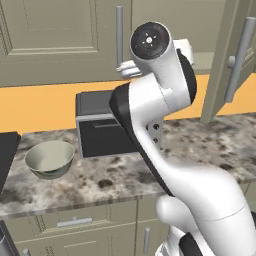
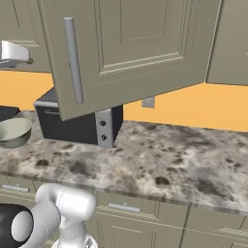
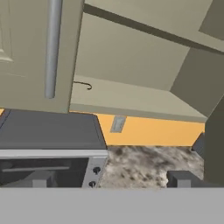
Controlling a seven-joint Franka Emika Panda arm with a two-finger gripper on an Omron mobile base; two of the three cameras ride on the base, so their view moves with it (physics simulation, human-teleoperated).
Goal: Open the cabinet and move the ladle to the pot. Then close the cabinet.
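The cabinet's right door (image 1: 231,60) stands swung open; its left door (image 1: 60,35) is shut, with a long silver bar handle (image 1: 119,34). In the hand view, a thin dark hooked end (image 3: 84,85), perhaps the ladle's handle, lies on the cabinet's floor (image 3: 131,98) and sticks out from behind the left door (image 3: 26,52). The rest of it is hidden. My gripper (image 3: 111,180) is open and empty, in front of the lower part of the cabinet opening, its fingertips (image 3: 181,179) set wide apart. Its white hand (image 1: 128,68) is mostly to the right of the lower end of the left door's handle. The pot is out of view.
A dark toaster oven (image 1: 102,127) stands on the speckled counter (image 1: 100,180) under the cabinet. A pale bowl (image 1: 50,159) sits to its left, beside a black surface (image 1: 7,150). The open door (image 2: 126,48) juts out over the counter. An outlet (image 2: 148,102) is on the orange wall.
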